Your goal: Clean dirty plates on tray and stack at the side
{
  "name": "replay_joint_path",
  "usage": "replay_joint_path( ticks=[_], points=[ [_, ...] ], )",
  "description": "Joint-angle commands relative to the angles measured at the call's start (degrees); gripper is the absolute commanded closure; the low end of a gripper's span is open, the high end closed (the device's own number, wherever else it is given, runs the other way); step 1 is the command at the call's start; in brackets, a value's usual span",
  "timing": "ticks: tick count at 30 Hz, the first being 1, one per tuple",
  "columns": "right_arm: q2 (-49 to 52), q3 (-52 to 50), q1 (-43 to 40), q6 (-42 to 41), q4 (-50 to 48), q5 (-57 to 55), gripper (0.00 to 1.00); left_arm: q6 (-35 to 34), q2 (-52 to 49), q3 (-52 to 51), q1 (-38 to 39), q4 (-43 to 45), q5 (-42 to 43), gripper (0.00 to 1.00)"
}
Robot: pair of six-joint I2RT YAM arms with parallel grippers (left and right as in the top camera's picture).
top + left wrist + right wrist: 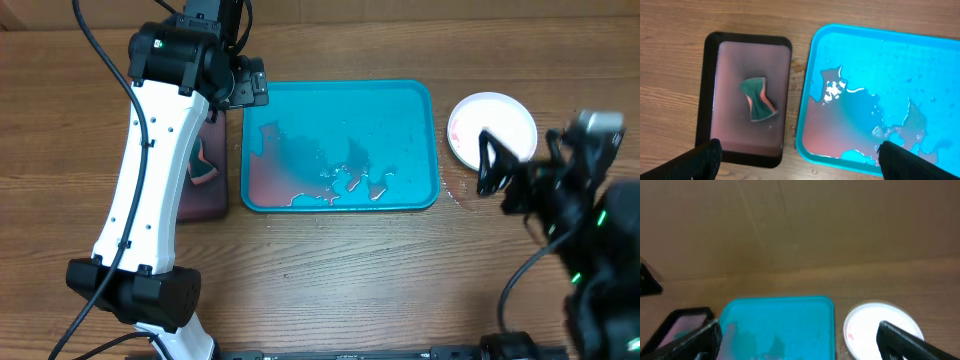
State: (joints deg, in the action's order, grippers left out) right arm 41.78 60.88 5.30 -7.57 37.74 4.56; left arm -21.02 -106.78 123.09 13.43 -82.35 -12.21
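Left wrist view shows the small black rectangular tray (710, 90) w/ pinkish liquid and a green sponge scrap (758, 99) in it. Overhead, the white left arm (150, 170) hides most of that. Large teal-blue plastic tray (400, 110) sits mid tabletop (350, 270), wet w/ pinkish puddles. Round white plastic plate (492, 128), pink-smeared, lies just right of it, apart. Left tool (800, 150) hangs above both trays, fingers wide apart, empty. Right tool (799, 330), near the plate, is spread wide and empty.

A black tray (710, 100), pinkish inside, sat on the wooden table (670, 60) with a crumpled green sponge (758, 99) lying in it.
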Motion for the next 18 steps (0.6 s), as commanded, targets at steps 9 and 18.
replay_joint_path(
  ticks=[9, 18],
  points=[
    [-31.76, -42.75, 2.12, 0.57, -25.07, -6.29, 0.00, 0.70, -0.59, 0.02, 0.07, 0.00, 0.20, 0.00],
    [-41.66, -57.99, 2.97, 0.55, -36.37, -6.45, 0.00, 0.70, -0.57, 0.02, 0.09, 0.00, 0.20, 0.00]
  ],
)
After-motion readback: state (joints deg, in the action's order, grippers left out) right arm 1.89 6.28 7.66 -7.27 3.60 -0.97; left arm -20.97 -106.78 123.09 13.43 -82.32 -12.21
